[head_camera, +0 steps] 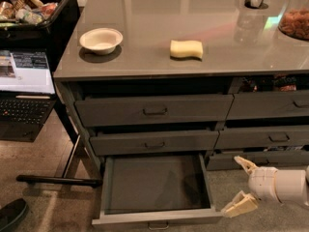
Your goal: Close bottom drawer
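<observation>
The bottom drawer (155, 217) of the left column is pulled far out, showing its deep plain grey box with nothing in it. Its slim front panel runs along the bottom edge of the view, with a small dark pull handle (158, 224) at its middle. My gripper (243, 184) is low at the right, just beside the drawer's front right corner. Its two cream fingers are spread apart and hold nothing. The lower finger (240, 205) is next to the corner of the front panel; I cannot tell whether it touches.
Two taller grey drawers (153, 111) sit above it, slightly ajar. The grey countertop (193, 23) holds a white bowl (101, 39) and a yellow sponge (186, 49). A laptop (25, 88) and a black bin of snacks (34, 6) stand at left. A black bar (58, 180) lies on the floor.
</observation>
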`<action>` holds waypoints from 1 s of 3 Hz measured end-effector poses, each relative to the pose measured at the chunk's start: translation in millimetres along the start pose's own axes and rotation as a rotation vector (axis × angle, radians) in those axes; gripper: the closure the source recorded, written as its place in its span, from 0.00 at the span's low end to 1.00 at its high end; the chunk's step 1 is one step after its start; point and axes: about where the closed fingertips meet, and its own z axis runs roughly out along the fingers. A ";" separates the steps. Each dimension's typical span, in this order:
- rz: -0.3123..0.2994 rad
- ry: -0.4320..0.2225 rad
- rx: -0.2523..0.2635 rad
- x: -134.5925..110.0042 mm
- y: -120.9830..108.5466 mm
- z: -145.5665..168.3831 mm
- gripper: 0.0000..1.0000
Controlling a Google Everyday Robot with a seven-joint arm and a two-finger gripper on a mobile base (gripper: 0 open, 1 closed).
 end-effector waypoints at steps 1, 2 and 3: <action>0.007 -0.012 -0.015 2.0 0.2 3.4 0.00; 0.023 0.003 -0.060 35.8 -2.2 31.3 0.00; 0.075 0.016 -0.111 96.9 1.7 72.2 0.16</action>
